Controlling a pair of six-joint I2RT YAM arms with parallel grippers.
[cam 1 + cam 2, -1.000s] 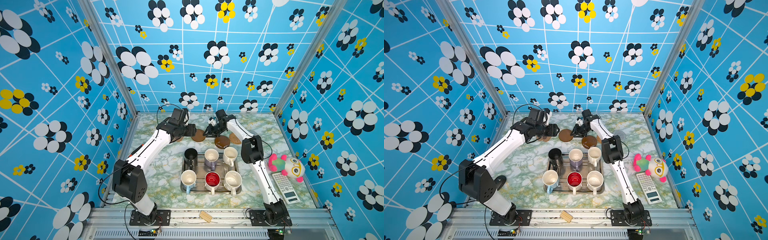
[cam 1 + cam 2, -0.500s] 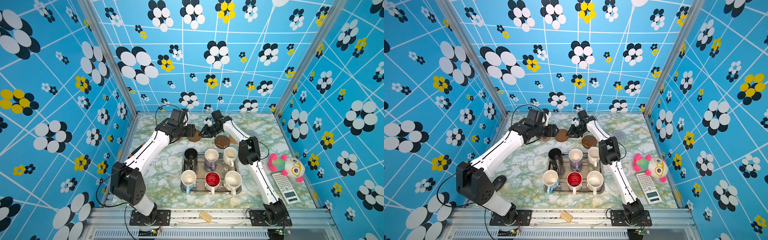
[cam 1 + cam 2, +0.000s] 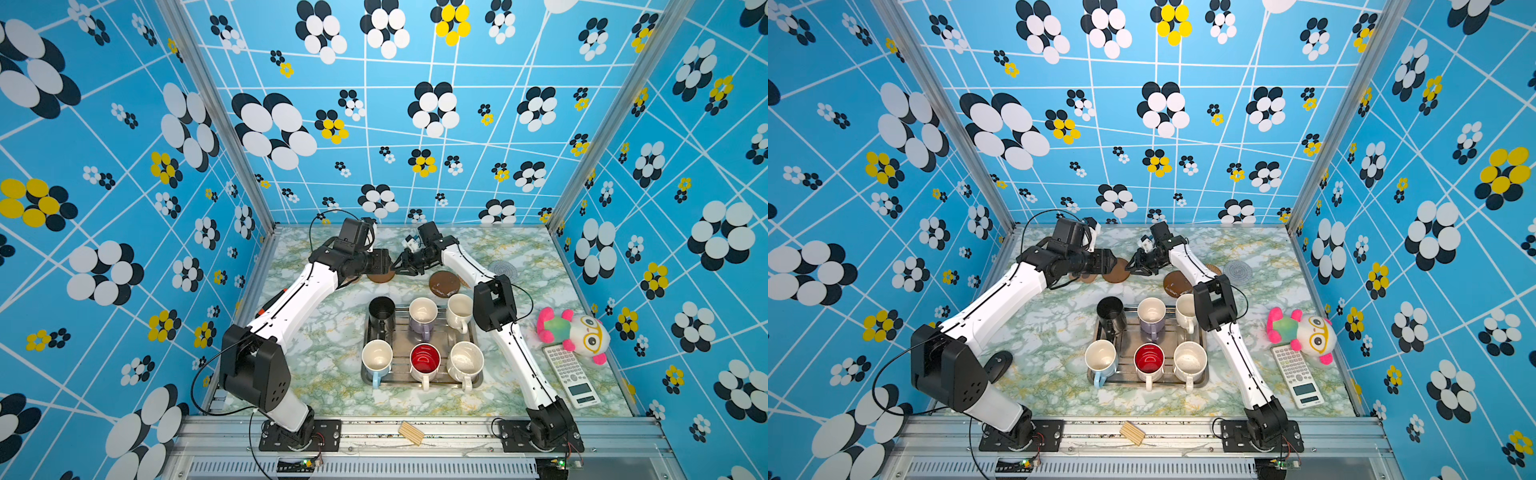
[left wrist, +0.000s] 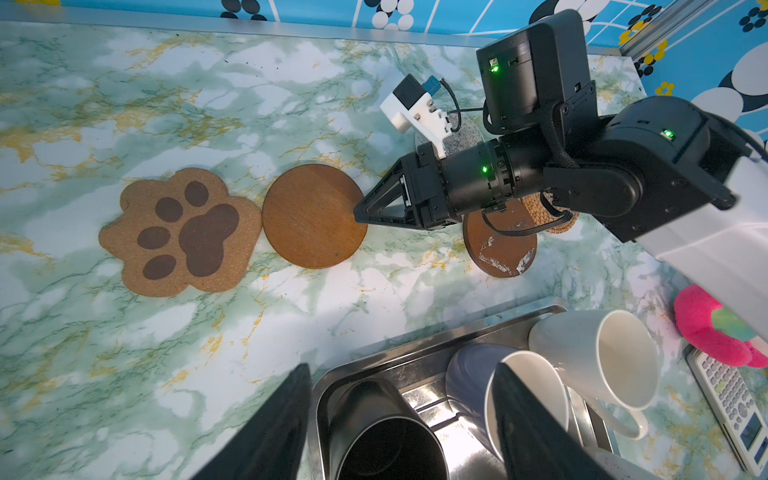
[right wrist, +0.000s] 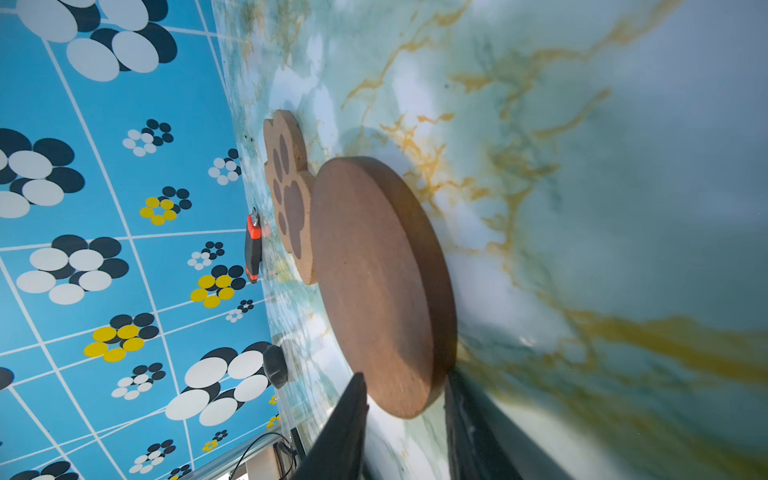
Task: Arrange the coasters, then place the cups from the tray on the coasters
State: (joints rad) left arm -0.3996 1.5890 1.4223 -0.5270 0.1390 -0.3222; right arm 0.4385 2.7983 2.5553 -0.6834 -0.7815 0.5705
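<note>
Right gripper (image 4: 360, 217): fingers narrow, pinched on edge of disc (image 4: 313, 216), low at far side of table (image 3: 332, 353), just beside paw mat (image 4: 178, 232). Left gripper (image 4: 402, 369): fingers wide, holding nothing, hanging over table beyond tray (image 3: 400, 334), close to right gripper. All six cups (image 3: 424, 358) upright in tray. Second disc (image 3: 444, 283) flat near tray's far edge.

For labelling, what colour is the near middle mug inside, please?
Red inside the mug, best in a top view.

No text, brand or number is legible; key markings on the calculator (image 3: 571, 376), lower right in both top views, are too small to read.
</note>
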